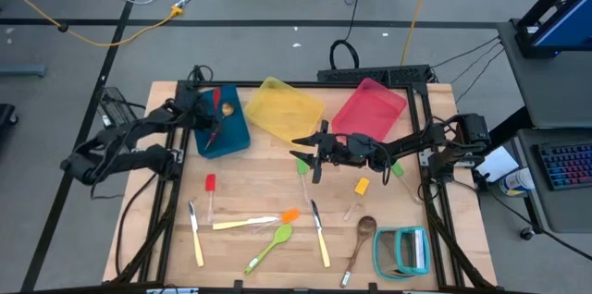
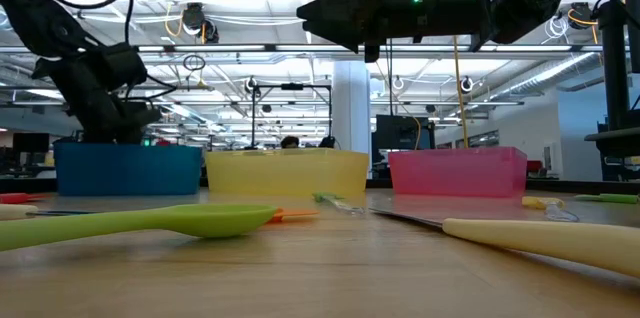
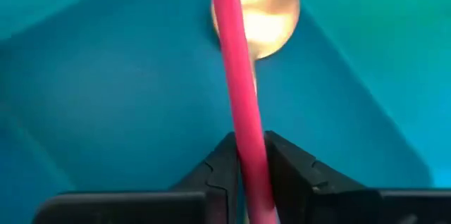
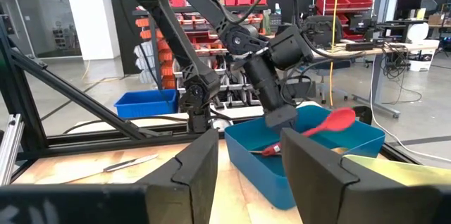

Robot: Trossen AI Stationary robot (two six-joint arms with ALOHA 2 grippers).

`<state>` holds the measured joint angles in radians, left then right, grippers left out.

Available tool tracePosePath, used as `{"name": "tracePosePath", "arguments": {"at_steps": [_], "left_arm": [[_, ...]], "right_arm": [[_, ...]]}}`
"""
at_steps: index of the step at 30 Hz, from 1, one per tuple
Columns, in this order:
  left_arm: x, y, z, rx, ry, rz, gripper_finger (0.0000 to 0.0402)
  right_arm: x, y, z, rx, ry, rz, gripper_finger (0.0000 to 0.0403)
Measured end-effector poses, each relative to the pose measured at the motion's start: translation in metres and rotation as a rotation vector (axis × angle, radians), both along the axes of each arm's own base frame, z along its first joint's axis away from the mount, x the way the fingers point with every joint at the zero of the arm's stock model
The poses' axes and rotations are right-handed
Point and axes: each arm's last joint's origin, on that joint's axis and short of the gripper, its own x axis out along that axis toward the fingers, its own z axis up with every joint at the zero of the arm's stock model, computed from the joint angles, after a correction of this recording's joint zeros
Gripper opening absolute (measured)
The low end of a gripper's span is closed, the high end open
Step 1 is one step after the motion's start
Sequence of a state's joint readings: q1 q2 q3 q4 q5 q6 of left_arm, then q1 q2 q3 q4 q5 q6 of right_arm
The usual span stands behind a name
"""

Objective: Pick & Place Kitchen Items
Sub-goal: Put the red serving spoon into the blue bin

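- Red spoon (image 1: 216, 109): held over the blue bin (image 1: 233, 134), at about 11 o'clock of the table from above; bowl raised, handle running down toward the bin floor; the left wrist view shows its red shank (image 3: 239, 104) pinched between the two dark fingers.
- Brass spoon (image 3: 261, 9): already lying in the blue bin, its bowl just behind the red shank.
- Left gripper (image 1: 209, 118): closed on the red spoon, inside the bin's outline; step in hand, by my judgement, is the release; best done low, with the spoon clear of the brass one, the fingers parted fully before lifting straight up so the handle does not snag.
- Right gripper (image 1: 310, 157): high over mid-table, fingers set wide with nothing between them; waits near the small green spatula (image 1: 302, 170).
- Items on the wood, 5 to 8 o'clock: lime-green spoon (image 1: 270, 246); wooden spoon (image 1: 362, 237); cream-handled pieces (image 1: 320, 238); yellow spatula (image 1: 362, 186).
- Yellow bin (image 1: 282, 109) and pink bin (image 1: 370, 107): at 12 to 1 o'clock; no contents made out.
- Hard to read: whether the red spoon's tip touches the bin floor; the low view hides bin interiors behind their walls; the handle end is cut off in the left wrist view.
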<state>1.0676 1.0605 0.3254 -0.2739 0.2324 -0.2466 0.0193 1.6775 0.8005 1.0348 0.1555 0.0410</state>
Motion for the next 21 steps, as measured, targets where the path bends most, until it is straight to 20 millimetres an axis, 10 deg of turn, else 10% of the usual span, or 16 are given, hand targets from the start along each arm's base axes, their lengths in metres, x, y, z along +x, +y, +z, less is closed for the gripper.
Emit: {"name": "tracePosePath", "arguments": {"at_steps": [21], "left_arm": [[-0.0025,0.001,-0.0021,0.024,0.074,0.07,0.0085]], "right_arm": [[0.0,0.0001,0.0,0.0,0.0,0.0,0.0145]]}}
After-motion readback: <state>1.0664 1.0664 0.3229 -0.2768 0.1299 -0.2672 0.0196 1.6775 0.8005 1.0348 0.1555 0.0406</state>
